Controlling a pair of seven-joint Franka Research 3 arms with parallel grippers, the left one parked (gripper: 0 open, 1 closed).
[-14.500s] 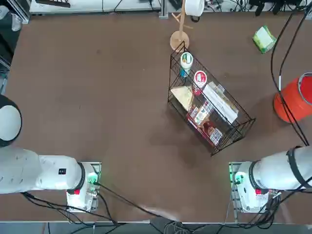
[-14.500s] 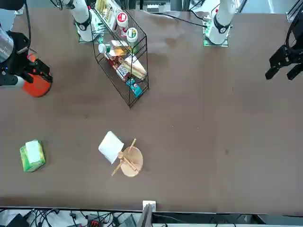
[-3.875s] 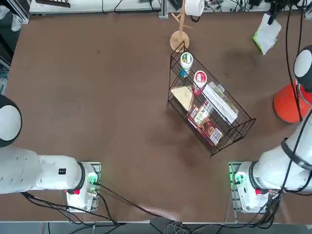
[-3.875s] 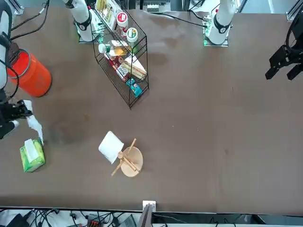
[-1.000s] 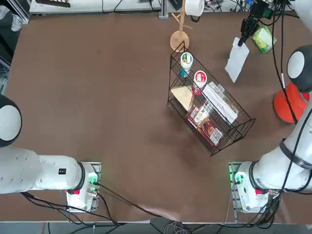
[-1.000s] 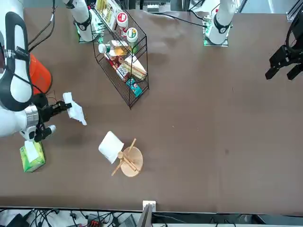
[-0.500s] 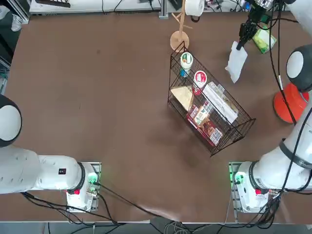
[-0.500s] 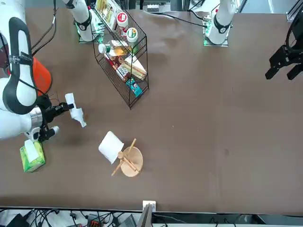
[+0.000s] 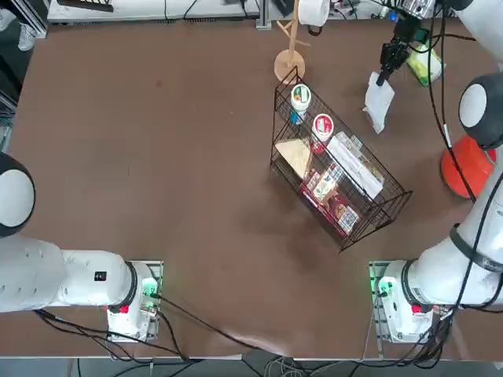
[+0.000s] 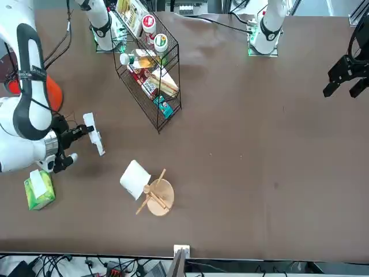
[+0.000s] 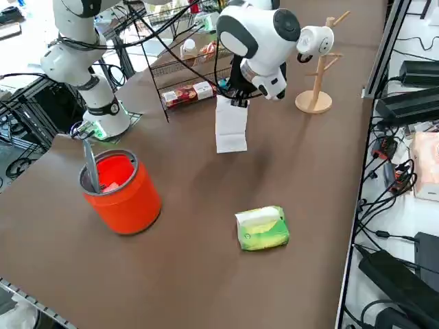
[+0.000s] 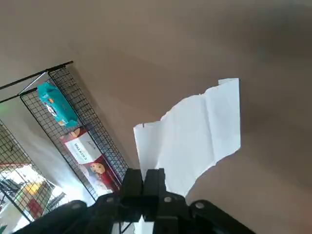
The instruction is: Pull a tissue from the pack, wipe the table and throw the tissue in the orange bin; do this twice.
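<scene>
Wrist view first: your right gripper (image 12: 148, 181) is clamped tight on the top edge of a white tissue (image 12: 195, 136), which hangs free below it, w/ bare table (image 12: 146, 39) behind. From overhead you see the same gripper (image 9: 383, 72) at the far right of the table (image 9: 157, 157), the tissue (image 9: 378, 100) dangling above the surface btw the black wire basket (image 9: 377, 212) and the pack (image 9: 425, 64). Side view puts the gripper (image 11: 236, 98) above the tabletop, tissue (image 11: 231, 123) hanging straight down, lower edge looks just off the wood but you can't tell for sure whether it touches. The pack (image 11: 262, 228) lies flat, light green w/ white top, near the table's far edge, apart from the gripper. The orange bin (image 11: 120, 190) stands upright toward the robot's right edge, well apart from the pack; a grey stick-like thing (image 11: 91, 166) leans inside its rim. Closest obstacle for you is the wire basket (image 11: 185, 75), just beside the hanging tissue on the robot's left, holding snack packets (image 9: 334, 200), a long white box (image 9: 355, 165) and two round-lidded cups (image 9: 312, 112). Beyond the basket's far end stands a wooden mug stand (image 9: 290, 55) w/ a white mug (image 9: 312, 11) on a peg. Front view: tissue (image 10: 94, 134) sits btw bin (image 10: 49, 92) and mug stand (image 10: 154, 195), mug stand nearest that camera.
</scene>
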